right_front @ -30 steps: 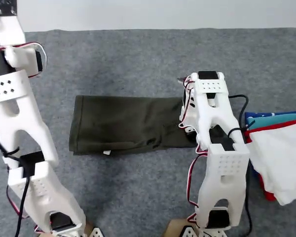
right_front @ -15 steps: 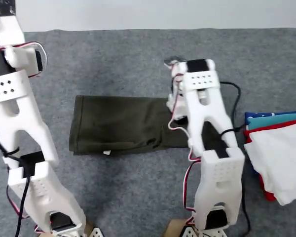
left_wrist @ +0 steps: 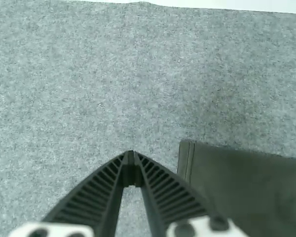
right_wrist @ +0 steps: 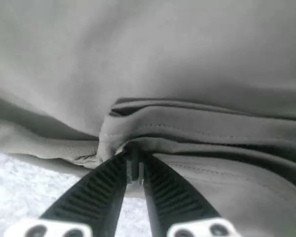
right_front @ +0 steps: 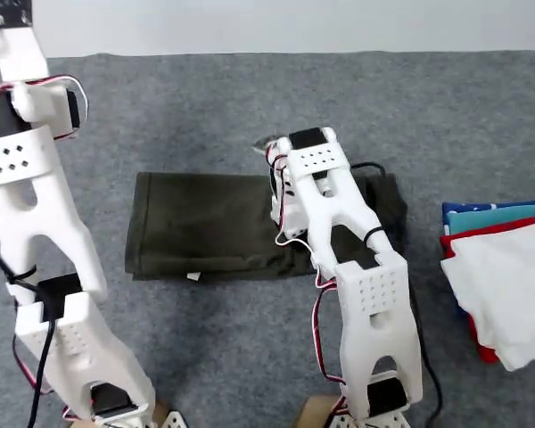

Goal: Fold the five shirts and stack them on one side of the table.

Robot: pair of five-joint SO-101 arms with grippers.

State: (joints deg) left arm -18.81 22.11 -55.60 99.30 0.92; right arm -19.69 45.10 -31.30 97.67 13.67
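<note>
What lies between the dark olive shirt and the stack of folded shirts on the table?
Bare grey felt, nothing else: in the high view the dark olive shirt ends short of the stack of folded shirts.

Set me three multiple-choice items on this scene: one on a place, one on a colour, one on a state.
1. Where on the table does the stack of folded shirts lie?
A) beside the left arm
B) beside the right arm
C) at the far edge, midway

2. What colour is the stack's top shirt?
A) white
B) olive
C) yellow

3. How is the right gripper?
A) open over bare felt
B) shut on the white shirt
C) shut on the olive shirt

Key: 1 B, the stack sits just outside the right arm; 2 A, white cloth lies uppermost; 3 C, the right wrist view shows it closed on an olive fold.
</note>
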